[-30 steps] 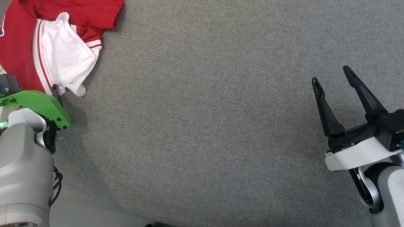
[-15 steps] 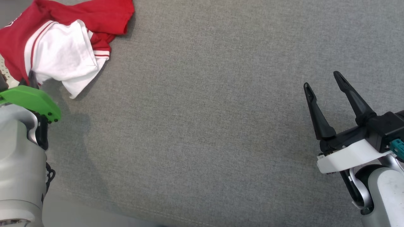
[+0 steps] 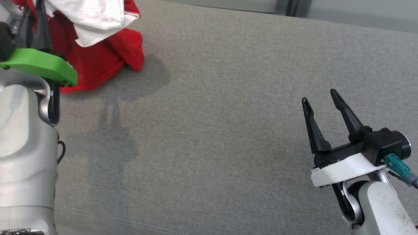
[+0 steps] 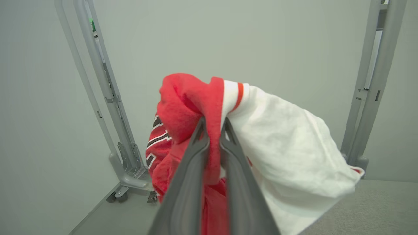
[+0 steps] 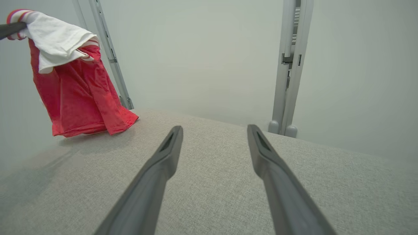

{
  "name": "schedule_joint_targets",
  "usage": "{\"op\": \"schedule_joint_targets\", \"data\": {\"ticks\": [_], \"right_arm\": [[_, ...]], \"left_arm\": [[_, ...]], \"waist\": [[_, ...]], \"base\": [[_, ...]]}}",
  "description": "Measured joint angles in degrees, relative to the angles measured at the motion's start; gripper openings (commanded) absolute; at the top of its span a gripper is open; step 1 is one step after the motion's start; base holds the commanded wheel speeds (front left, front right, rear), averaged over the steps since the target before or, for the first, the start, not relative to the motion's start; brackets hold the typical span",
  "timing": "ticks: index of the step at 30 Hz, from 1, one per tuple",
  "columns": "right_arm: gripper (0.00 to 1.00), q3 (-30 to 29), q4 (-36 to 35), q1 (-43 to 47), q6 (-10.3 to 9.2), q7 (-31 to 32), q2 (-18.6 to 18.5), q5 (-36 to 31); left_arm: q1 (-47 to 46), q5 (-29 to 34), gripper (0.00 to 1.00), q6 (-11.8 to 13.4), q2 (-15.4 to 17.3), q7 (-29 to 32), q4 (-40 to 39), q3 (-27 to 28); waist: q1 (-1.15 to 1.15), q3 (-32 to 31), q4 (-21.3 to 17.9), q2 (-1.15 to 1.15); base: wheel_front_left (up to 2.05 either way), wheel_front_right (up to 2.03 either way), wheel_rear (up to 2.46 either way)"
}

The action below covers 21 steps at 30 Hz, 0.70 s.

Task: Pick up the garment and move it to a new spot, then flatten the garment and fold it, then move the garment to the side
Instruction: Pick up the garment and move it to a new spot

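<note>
While the left gripper [image 4: 212,123] pinches a bunched fold of the garment [image 4: 287,147], its two dark fingers [image 4: 192,156] stand almost together, with only a thin ridge of red cloth squeezed between them. The grip sits where the red fabric meets a white part trimmed with a red stripe. From there the garment hangs down. White cloth drapes over the top, and the red body falls below it, with dark and white lettering showing on one side in the left wrist view.

In the right wrist view the lower red hem touches the bench [image 3: 228,130] near its far left corner, while the rest of the cloth is lifted clear of the grey fabric top. A soft shadow [image 3: 143,81] lies on the bench just beside the hem. A green cover [image 3: 39,65] sits on the left wrist below the fingers.

The right gripper [image 3: 319,95] hovers over the near right part of the bench, well apart from the garment. Its jaws are spread wide and hold nothing.

Beyond the far edge of the bench, grey metal uprights [image 5: 290,65] stand against a pale wall [image 5: 202,58].
</note>
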Motion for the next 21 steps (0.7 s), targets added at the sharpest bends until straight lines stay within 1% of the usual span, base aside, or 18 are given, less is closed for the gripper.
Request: {"op": "schedule_joint_targets", "data": {"ticks": [4, 12, 21], "right_arm": [[1.00, 0.02, 1.42, 0.06, 0.00, -1.32, 1.25, 0.13], [1.00, -0.13, 2.83, -0.03, 0.00, -3.05, 2.96, 0.49], [1.00, -0.20, 3.98, -0.65, 0.00, -4.35, 4.12, 0.85]], "left_arm": [[2.34, -1.13, 0.00, -0.15, -1.70, 1.08, -6.98, -2.46], [6.14, -3.20, 0.00, -0.18, -4.77, 7.89, -20.74, -7.64], [8.35, -6.27, 0.00, 0.55, -9.70, 12.52, -31.23, -11.99]], "waist": [[0.00, -2.52, -1.46, 0.00], [0.00, -5.06, -6.72, 0.00], [0.00, -5.78, -13.68, 0.00]], "base": [[0.00, 0.00, 0.00], [0.00, 0.00, 0.00], [0.00, 0.00, 0.00]]}}
